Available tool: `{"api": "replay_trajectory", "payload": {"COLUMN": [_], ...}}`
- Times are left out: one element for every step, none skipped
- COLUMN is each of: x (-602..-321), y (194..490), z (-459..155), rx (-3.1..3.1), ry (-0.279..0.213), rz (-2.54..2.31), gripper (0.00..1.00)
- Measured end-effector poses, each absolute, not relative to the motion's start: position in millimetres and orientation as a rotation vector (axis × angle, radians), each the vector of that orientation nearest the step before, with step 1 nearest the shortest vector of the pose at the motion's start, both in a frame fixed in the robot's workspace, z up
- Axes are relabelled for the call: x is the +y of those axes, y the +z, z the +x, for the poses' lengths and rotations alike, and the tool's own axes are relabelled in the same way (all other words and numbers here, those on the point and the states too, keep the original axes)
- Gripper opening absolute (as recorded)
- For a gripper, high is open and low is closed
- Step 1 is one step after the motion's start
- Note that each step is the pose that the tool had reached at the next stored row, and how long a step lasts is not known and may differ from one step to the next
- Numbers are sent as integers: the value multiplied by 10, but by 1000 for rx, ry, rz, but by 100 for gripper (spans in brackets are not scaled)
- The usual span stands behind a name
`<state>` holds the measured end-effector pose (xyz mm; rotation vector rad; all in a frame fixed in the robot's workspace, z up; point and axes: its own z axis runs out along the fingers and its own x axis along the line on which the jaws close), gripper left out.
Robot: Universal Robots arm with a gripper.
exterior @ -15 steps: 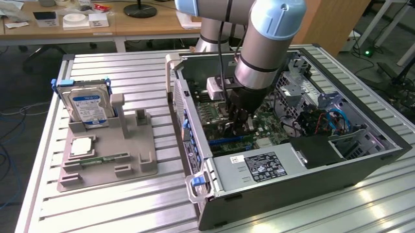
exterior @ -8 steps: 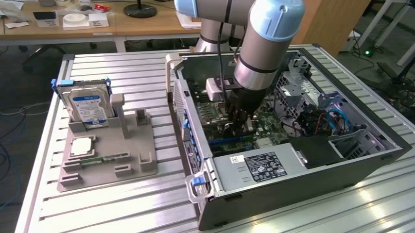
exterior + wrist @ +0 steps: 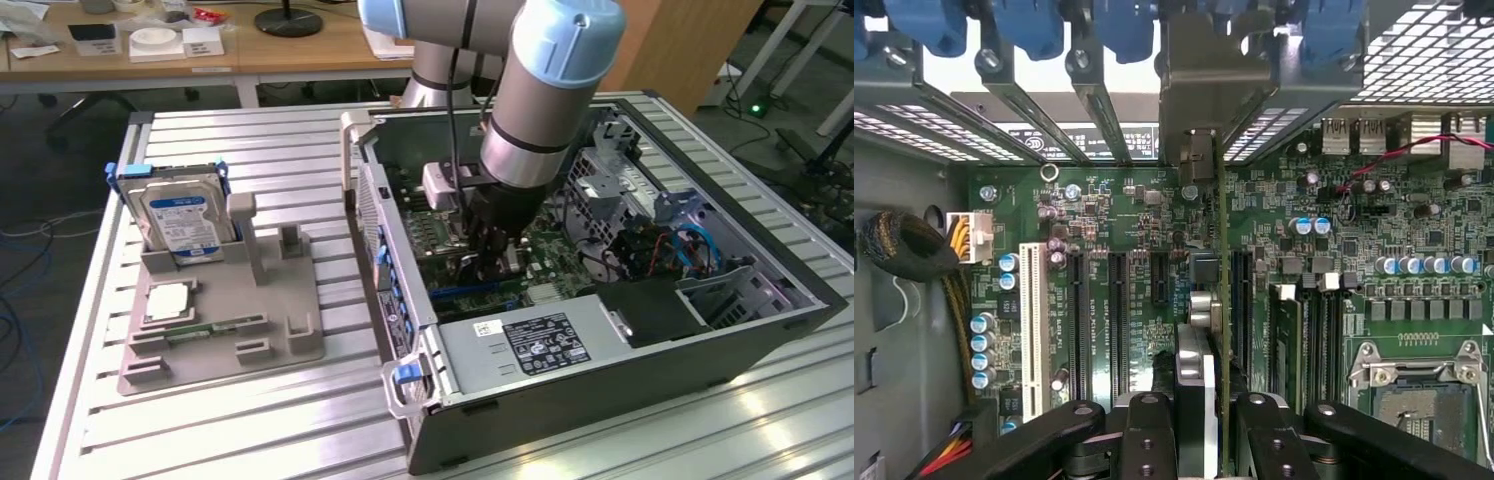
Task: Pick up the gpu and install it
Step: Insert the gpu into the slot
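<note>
- gpu: in the exterior view it hangs on edge under the claw, low inside the open computer case, over the motherboard just beyond the power supply. the card is mostly hidden by the arm there.
- the case lies on its side on the slatted worktop; to the exterior view's left a grey holder tray carries a hard drive and a memory stick, well apart from the work.
- judged step: install, not pickup; the card is down among the slots.
- wrist view: the claw is clenched on the gpu, seen edge-on as a thin green line running to its pale bracket at the case's rear slot openings.
- the card's lower edge sits along an expansion slot; whether it is fully seated i cannot tell.
- the next move calls for a straight, square press with the bracket kept in its opening.
- room is tight: other slots on one side, capacitors and memory slots on the other.
</note>
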<state>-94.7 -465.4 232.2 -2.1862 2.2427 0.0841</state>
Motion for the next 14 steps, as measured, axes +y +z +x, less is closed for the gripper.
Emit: {"api": "replay_trajectory", "payload": {"x": [-4654, -4655, -4655, -4654, -4654, -4654, -4654, -4655, -4654, -4655, -4655, -4654, -4654, -4654], "y": [2318, 2315, 2312, 2308, 2304, 2301, 2298, 2298, 2298, 2298, 2297, 2297, 2297, 2299], "z": [-947, -948, -948, -948, -948, -948, -948, -948, -948, -948, -948, -948, -948, -947], "rx": [2243, 2243, 2243, 2243, 2243, 2243, 2243, 2243, 2243, 2244, 2243, 2243, 2243, 2243], "ry": [84, 84, 85, 85, 85, 85, 85, 85, 85, 85, 85, 85, 85, 85], "rz": [-2186, -2187, -2187, -2187, -2187, -2187, -2187, -2187, -2187, -2187, -2187, -2187, -2187, -2187], "gripper": [28, 28, 28, 28, 28, 28, 28, 28, 28, 28, 28, 28, 28, 28]}}
